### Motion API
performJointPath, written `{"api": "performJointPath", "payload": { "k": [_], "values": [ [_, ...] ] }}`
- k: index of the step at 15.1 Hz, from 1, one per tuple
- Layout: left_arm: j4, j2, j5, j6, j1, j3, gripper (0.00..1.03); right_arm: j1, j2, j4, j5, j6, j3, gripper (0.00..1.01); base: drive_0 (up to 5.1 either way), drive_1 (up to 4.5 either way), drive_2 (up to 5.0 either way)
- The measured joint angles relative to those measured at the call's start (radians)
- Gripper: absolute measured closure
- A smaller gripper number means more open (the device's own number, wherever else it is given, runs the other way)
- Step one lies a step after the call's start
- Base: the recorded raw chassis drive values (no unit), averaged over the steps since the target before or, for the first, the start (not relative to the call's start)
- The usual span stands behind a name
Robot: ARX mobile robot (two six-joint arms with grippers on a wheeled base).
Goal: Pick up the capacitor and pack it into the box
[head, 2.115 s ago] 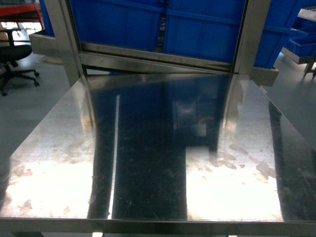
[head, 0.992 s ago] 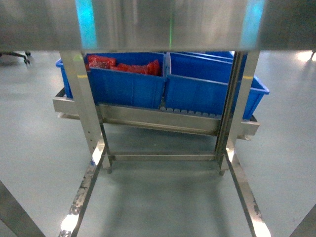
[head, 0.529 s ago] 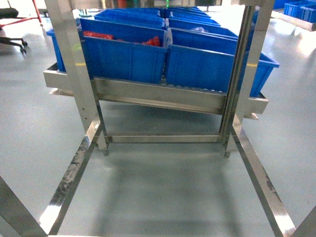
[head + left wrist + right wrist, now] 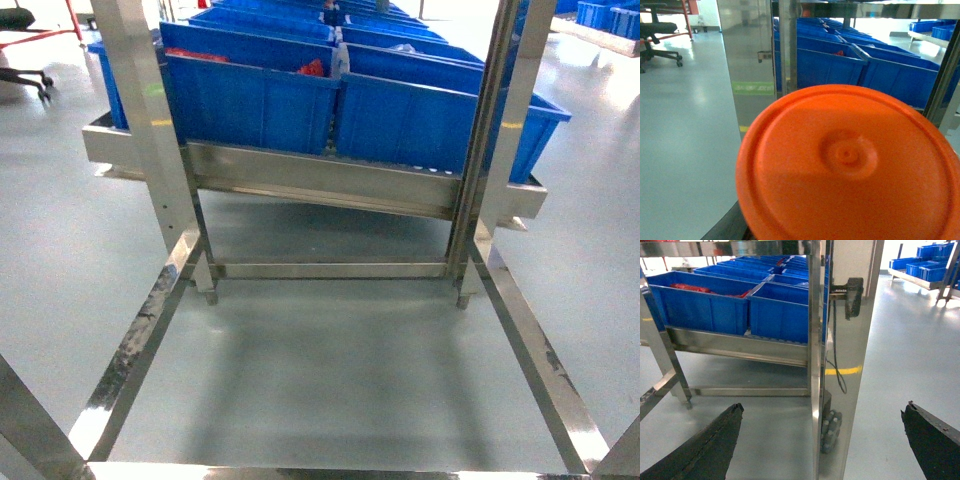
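- At the bottom of the right wrist view, you see the right gripper (image 4: 822,407) spread wide, its black fingers (image 4: 715,445) at 7 and 5 o'clock with nothing between them.
- Across the left wrist view, a round orange plastic disc (image 4: 850,165) with a small raised centre fills the centre and lower right. The left gripper is most likely closed on it.
- You get no sight of the box or a capacitor in any view, so you cannot tell where they are, which way the box points or how its long axis lies.
- Straight ahead at 12 o'clock in the head view, large blue plastic crates (image 4: 250,100) sit side by side on a sloping shelf of the stainless steel rack frame (image 4: 160,150). The left crate holds red items (image 4: 195,57).
- Two steel floor rails run toward you at 7 and 5 o'clock, with bare grey floor (image 4: 330,370) open between them.
- At 12 o'clock in the right wrist view, a steel upright stands close ahead, with a black cable (image 4: 835,350) hanging down it.
- Open floor lies at 9 o'clock in the left wrist view, up to a black office chair (image 4: 655,35).
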Motion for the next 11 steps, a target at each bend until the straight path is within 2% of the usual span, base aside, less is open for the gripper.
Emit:
{"api": "performJointPath", "payload": {
  "k": [1,11],
  "values": [
    [0.000,0.000,0.000,0.000,0.000,0.000,0.59,0.000,0.000,0.000,0.000,0.000,0.000,0.03,0.0,0.00,0.0],
    [0.003,0.000,-0.001,0.000,0.000,0.000,0.59,0.000,0.000,0.002,0.000,0.000,0.000,0.03,-4.8,2.50,2.5]
  ]
}}
